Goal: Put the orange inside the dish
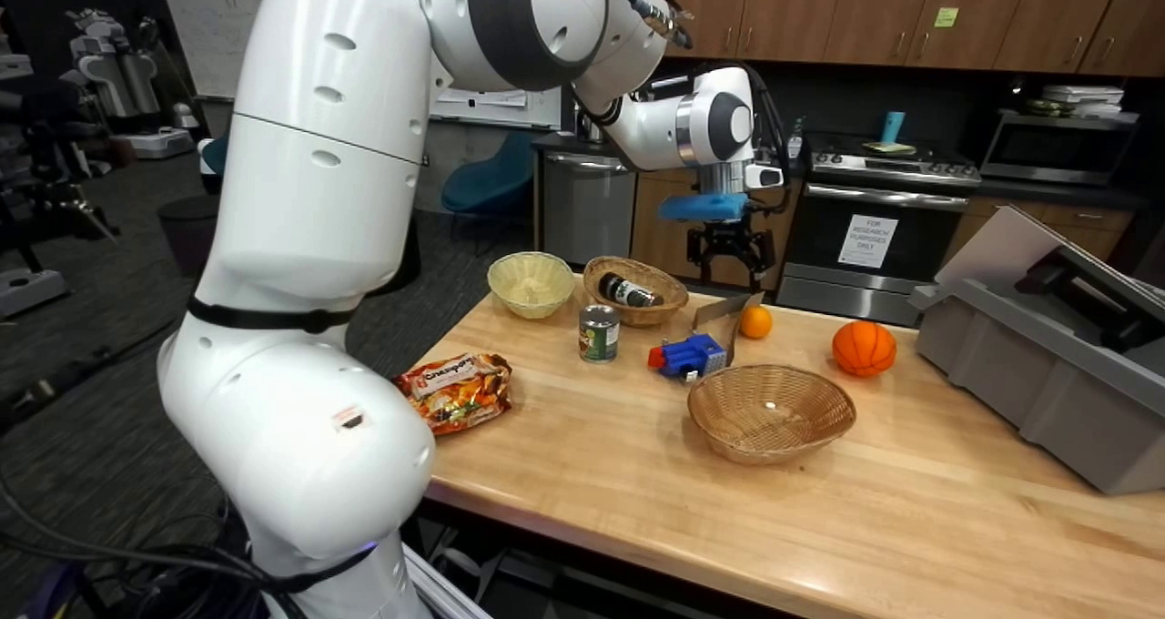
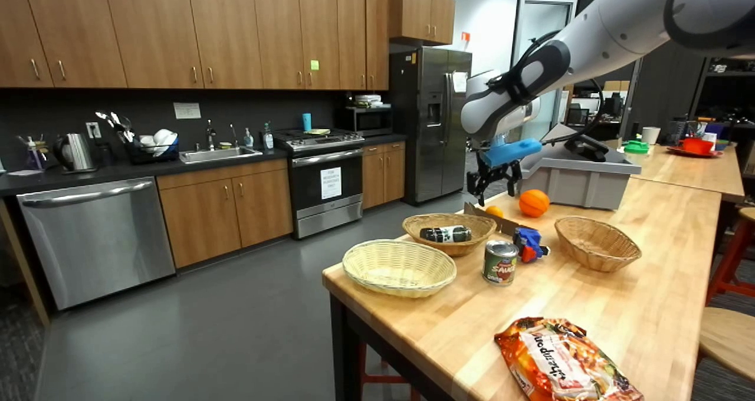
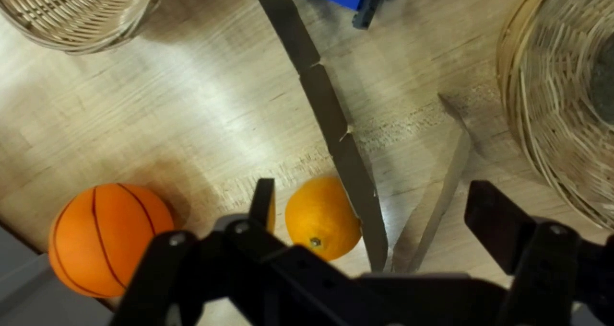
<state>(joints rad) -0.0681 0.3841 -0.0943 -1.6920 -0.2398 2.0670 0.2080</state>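
The black two-fingered claw, wide and empty, should centre over the small round orange fruit beneath it, then descend without pinching the long brown cardboard strip also beneath.

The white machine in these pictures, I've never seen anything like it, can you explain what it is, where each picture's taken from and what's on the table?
That's a jointed robot arm with a pincer at its end. Two pictures come from cameras standing apart from it; the wrist view looks down from the arm itself. On the wooden table are an orange beside a brown strip, a larger ball with basketball lines, a blue object, a can, a packet, a gray bin, a wide tan bowl, a pale bowl and a brown bowl with a bottle in it. The pincer hangs open roughly above the orange, holding nothing.
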